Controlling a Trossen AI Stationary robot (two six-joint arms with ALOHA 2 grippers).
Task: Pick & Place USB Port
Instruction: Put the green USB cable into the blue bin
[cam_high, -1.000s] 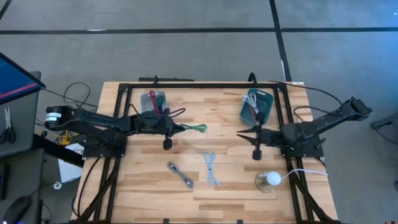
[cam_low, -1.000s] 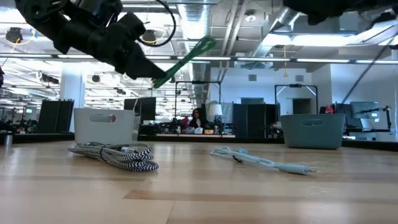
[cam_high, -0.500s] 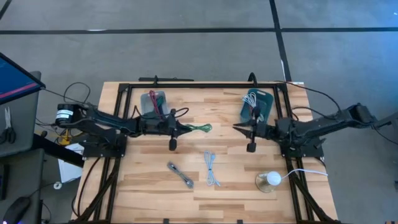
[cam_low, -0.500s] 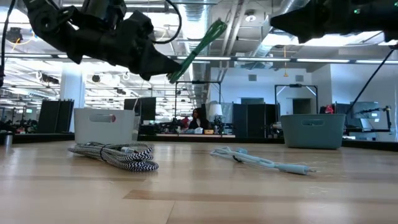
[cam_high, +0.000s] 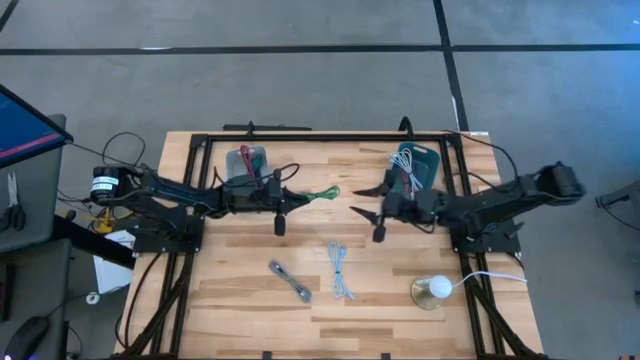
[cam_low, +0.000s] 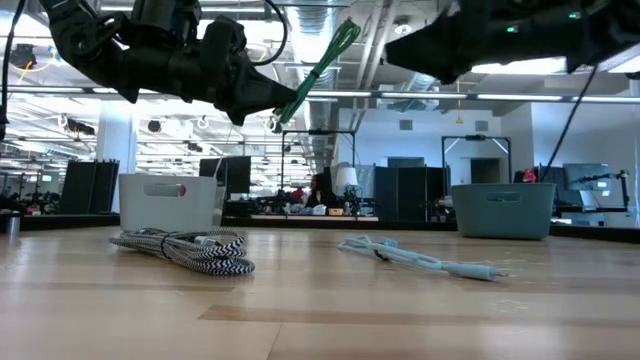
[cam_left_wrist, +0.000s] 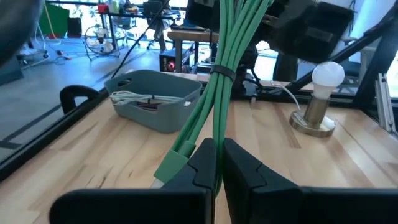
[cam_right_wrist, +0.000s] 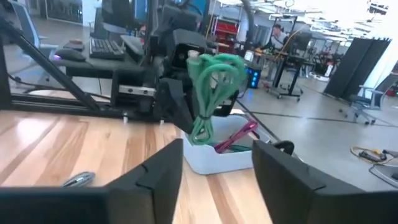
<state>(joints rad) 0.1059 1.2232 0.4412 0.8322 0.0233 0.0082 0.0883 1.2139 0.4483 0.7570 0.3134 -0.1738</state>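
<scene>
A bundled green cable (cam_high: 322, 192) hangs in the air over the middle of the table, with my left gripper (cam_high: 296, 198) shut on it. The bundle is bound by a dark tie (cam_left_wrist: 221, 71). My right gripper (cam_high: 358, 201) stands open just to the right of the bundle's free end, facing it, fingers apart and touching nothing. In the right wrist view the looped end of the green cable (cam_right_wrist: 211, 81) shows straight ahead between the two fingers. In the low view the cable (cam_low: 325, 62) slants upward from the left gripper (cam_low: 272, 108). My left gripper pinches the green bundle's near end (cam_left_wrist: 208, 146) between its two fingers. The fingers come level from the table's left and lie along the bundle. The rest of the bundle sticks out past the fingertips, slanting up, clear of the table.
On the table lie a black-and-white braided cable (cam_high: 290, 280) and a pale cable (cam_high: 340, 270) toward the near side. A white bin (cam_high: 248, 163) with a red cable stands far left, a teal bin (cam_high: 413, 168) with a white cable far right. A bulb lamp (cam_high: 437, 288) stands near right.
My right gripper has come toward the table's left, up to the green cable's free end, and has opened. My left gripper has shifted a little toward the right and far side and tipped the cable, whose free end now points more steeply up.
</scene>
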